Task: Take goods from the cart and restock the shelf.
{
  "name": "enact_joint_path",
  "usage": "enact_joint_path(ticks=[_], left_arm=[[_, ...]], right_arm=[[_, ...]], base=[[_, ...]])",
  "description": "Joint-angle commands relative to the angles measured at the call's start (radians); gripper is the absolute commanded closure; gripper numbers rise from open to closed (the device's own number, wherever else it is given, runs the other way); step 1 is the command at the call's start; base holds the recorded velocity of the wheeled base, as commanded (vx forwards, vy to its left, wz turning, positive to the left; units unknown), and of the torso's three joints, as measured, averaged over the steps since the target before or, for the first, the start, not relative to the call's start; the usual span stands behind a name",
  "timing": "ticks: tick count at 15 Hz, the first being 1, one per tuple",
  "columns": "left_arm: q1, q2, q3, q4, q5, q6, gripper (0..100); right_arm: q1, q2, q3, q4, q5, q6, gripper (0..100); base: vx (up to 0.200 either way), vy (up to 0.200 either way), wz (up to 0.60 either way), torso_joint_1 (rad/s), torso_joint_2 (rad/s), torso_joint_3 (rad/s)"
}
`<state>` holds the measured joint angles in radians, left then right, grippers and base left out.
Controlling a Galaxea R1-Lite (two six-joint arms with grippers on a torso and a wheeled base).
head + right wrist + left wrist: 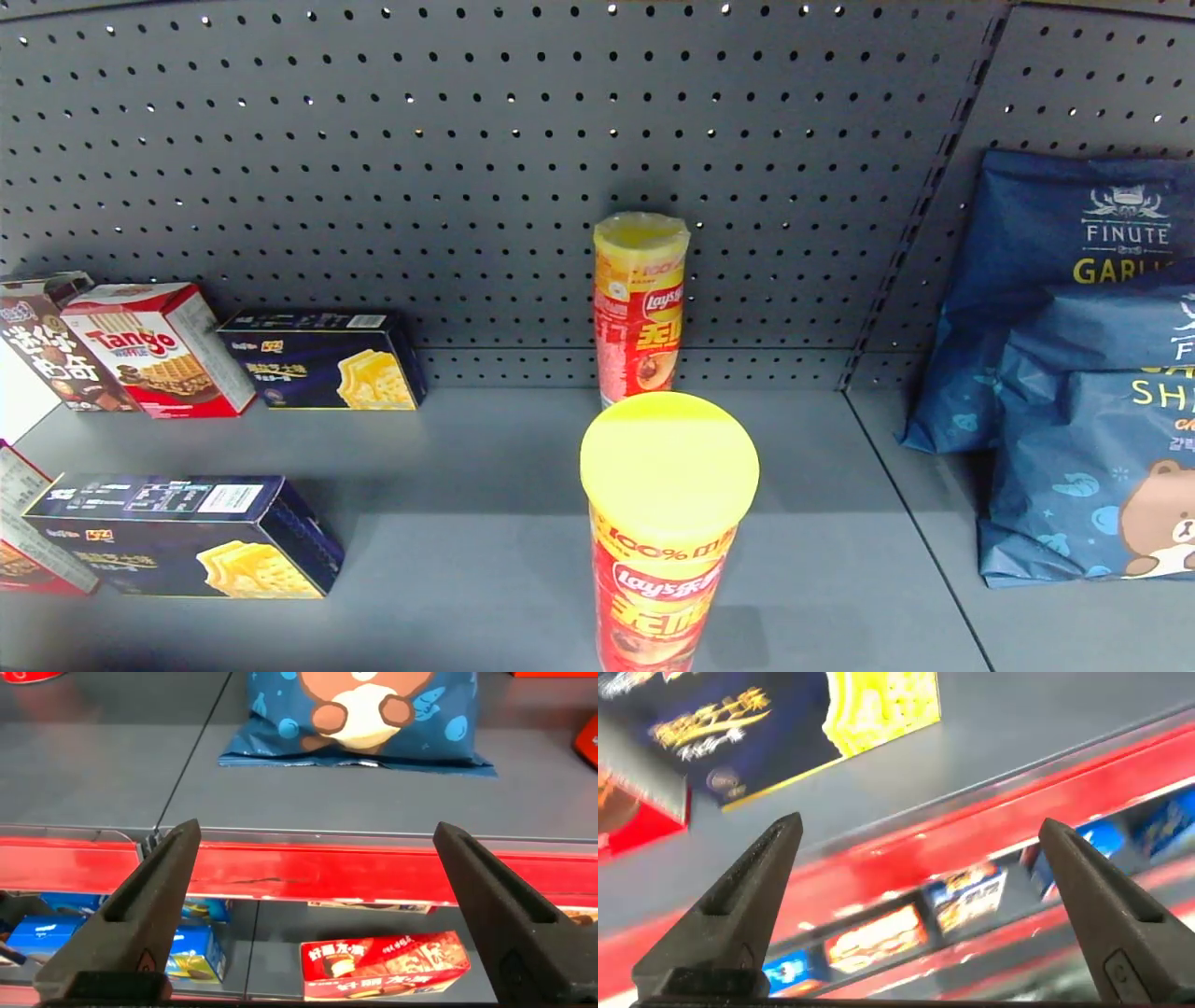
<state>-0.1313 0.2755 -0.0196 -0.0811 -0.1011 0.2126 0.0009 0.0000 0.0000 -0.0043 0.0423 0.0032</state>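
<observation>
Restocking seems to be between picks: the left gripper (920,826) and the right gripper (318,829) both hang at the shelf's front lip with jaws spread wide and nothing between them. The goods already placed sit on the shelf (485,467). For the next item, I would grip it at mid-body, carry it upright, and set it on the bare floor at about 7 o'clock or 4 o'clock of the front can (665,523). That can stands near the lip and looks easy to tip, so the arm should come in beside it, not over it. Counted in the head view: two chip cans, the rear can (639,308) at 12 o'clock of the front one; two dark blue wafer boxes, one (322,359) at 10 o'clock and one (187,532) at 8 o'clock; one red wafer box (159,350); one brown-and-white box (47,341) beside it at 9 o'clock; one box cut by the edge (23,551); and blue bags (1092,448) at 3 o'clock, seemingly three, overlapping.
</observation>
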Motion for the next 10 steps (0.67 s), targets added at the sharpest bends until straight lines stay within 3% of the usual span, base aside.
enact_joint_path(ticks=[1, 6, 8, 10], left_arm=[[0.131, -0.276, 0.018, 0.030, -0.071, -0.056, 0], [0.131, -0.276, 0.018, 0.020, -0.071, -0.064, 0], [0.131, -0.276, 0.017, 0.024, -0.074, -0.088, 0], [0.131, -0.276, 0.018, 0.020, -0.068, -0.082, 0]], right_arm=[[0.001, 0.000, 0.000, 0.000, 0.001, 0.000, 0], [0.001, 0.000, 0.000, 0.000, 0.001, 0.000, 0], [0.001, 0.000, 0.000, 0.000, 0.001, 0.000, 0], [0.001, 0.000, 0.000, 0.000, 0.001, 0.000, 0]], base=[[0.000, 0.000, 0.00, 0.000, 0.00, 0.000], [0.000, 0.000, 0.00, 0.000, 0.00, 0.000], [0.000, 0.000, 0.00, 0.000, 0.00, 0.000], [0.000, 0.000, 0.00, 0.000, 0.00, 0.000]])
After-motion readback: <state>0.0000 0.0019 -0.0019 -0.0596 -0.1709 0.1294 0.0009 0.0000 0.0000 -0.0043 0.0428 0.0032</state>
